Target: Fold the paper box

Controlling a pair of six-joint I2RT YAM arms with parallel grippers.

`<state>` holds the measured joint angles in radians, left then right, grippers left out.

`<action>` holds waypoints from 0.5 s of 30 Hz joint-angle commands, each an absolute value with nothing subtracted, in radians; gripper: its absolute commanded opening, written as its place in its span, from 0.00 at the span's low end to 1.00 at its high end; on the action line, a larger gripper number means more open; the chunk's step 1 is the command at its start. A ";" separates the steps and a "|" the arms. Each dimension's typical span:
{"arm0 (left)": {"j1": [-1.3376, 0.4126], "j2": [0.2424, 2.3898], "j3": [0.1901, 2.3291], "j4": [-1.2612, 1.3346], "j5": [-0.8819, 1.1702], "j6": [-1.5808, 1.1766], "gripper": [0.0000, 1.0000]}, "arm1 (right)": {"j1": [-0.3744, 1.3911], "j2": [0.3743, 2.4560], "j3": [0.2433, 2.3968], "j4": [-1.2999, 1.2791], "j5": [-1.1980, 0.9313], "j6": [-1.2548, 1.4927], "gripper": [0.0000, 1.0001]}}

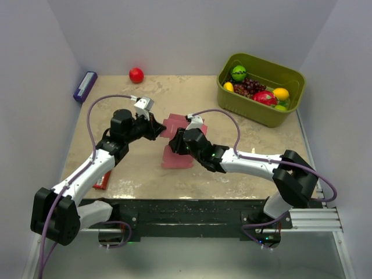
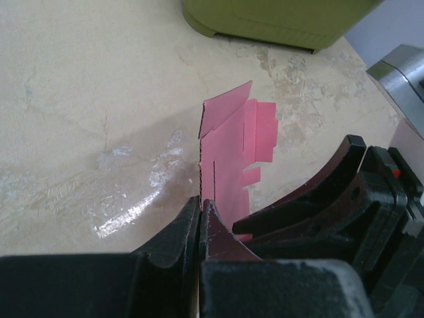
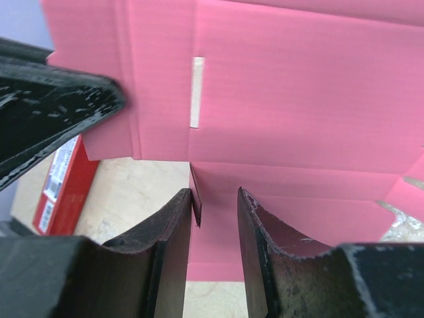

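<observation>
**Finding: paper box (image 1: 176, 158) at centre of bench (image 1: 139, 174)**

Its long axis runs near to far. The left tool (image 2: 200, 205) is clamped tight on its left edge. The right tool (image 3: 215, 195) stands partly open astride a raised flap, unclamped.

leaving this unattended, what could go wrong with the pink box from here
The left end effector pinches only a thin edge of the paper box, so it may slip or tear. The raised flap hugs one finger of the open right end effector; closing could crease it off-line.
</observation>
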<state>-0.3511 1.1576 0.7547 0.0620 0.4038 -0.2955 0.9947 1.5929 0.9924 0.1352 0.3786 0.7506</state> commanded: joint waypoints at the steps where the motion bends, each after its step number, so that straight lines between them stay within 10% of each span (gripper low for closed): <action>1: -0.356 1.155 0.758 0.095 0.433 -0.267 0.00 | 0.927 1.546 0.908 0.303 0.266 0.765 0.36; 15: -0.360 1.173 0.759 0.091 0.423 -0.265 0.00 | 0.922 1.522 0.980 0.258 0.182 0.697 0.47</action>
<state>-0.3561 1.1690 0.7547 0.0647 0.4160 -0.2901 0.9218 1.5631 0.9108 0.2764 0.1867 0.7357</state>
